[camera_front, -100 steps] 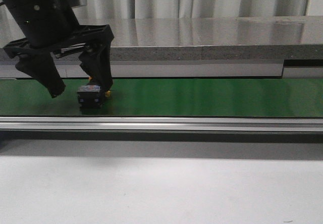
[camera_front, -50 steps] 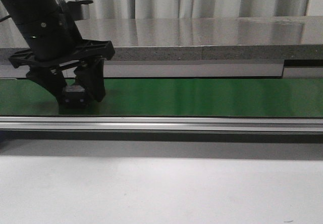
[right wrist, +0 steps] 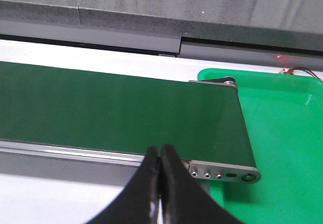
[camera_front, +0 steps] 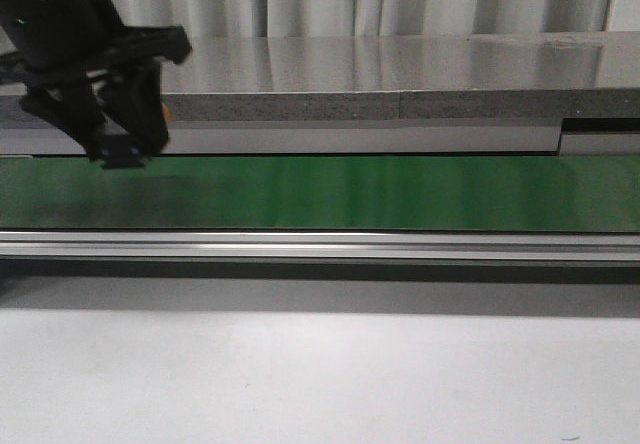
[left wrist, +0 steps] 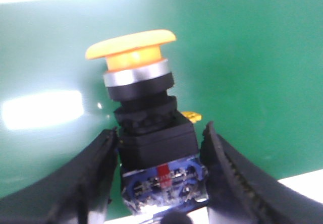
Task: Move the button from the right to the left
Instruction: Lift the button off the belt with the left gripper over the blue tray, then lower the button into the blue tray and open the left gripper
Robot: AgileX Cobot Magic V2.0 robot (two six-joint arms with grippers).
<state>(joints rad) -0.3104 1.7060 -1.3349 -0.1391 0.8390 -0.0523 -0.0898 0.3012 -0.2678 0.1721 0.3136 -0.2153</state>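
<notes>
Left claw (left wrist: 159,183): clamped on the black body of the button (left wrist: 151,133), lifted clear above the left end of the green belt (camera_front: 400,192)
Button axis: cap pointing away from the wrist
Right claw (right wrist: 160,176): pressed together, empty, near the belt's right end

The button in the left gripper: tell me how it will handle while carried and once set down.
The button looks rigid, so the left gripper, clamped on its boxy black body, probably won't deform it. Its wide yellow cap sits high, so it may tip when set down. The flat body sides likely resist slipping.
</notes>
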